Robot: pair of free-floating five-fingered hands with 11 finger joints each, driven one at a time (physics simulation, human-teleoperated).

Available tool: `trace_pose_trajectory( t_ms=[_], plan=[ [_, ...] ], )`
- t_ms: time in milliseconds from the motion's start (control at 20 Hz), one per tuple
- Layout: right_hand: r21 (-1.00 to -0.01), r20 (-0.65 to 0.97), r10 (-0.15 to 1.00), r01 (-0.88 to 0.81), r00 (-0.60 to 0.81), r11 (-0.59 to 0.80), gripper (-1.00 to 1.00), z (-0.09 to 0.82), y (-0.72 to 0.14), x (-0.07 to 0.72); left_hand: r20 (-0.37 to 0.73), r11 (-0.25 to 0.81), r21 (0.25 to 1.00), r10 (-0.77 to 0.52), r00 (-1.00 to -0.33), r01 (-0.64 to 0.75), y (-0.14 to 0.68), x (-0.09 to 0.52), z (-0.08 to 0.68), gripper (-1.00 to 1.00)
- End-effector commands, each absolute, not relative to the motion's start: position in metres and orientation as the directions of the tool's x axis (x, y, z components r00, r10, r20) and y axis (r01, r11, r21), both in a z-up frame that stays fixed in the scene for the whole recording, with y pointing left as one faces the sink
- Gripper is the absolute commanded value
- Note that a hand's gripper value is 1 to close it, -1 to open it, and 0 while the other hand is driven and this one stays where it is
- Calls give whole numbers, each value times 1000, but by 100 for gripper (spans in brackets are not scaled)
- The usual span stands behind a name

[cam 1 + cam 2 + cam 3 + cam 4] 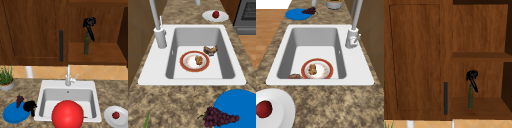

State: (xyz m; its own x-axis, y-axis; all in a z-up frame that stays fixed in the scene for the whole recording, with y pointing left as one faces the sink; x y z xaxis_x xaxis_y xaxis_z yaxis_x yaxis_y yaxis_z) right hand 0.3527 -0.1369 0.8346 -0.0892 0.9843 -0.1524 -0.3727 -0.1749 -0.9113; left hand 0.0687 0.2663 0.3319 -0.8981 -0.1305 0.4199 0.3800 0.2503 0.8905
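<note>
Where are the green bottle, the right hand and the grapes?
green bottle (470, 98), upper view, middle of its body on the cabinet shelf.
right hand (472, 75), upper view, palm above the bottle's top.
grapes (219, 117), left side view, middle of the bunch.

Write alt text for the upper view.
The right hand is at the top of a slim green bottle standing on the lower shelf of an open wooden cabinet. To the left, a closed door has a dark vertical handle.

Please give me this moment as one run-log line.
right hand: at dark green bottle top, open cabinet | left hand: by round blue plate
</note>
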Motion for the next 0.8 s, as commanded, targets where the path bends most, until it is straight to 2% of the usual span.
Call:
trace_pose_trajectory(
  t_ms=[0,350,750],
  plan=[
    [-891,-147,982,-416,-117,-183,-100,833,-137,380,420,250,890,-130,-898,380,266,69,332,0],
    [-858,-119,980,-479,-161,-183,-100,825,-145,407,420,250,890,-130,-898,380,266,69,332,0],
    [-831,-86,986,-535,-145,-151,-100,809,-144,415,420,250,890,-130,-898,380,266,69,332,0]
  ],
)
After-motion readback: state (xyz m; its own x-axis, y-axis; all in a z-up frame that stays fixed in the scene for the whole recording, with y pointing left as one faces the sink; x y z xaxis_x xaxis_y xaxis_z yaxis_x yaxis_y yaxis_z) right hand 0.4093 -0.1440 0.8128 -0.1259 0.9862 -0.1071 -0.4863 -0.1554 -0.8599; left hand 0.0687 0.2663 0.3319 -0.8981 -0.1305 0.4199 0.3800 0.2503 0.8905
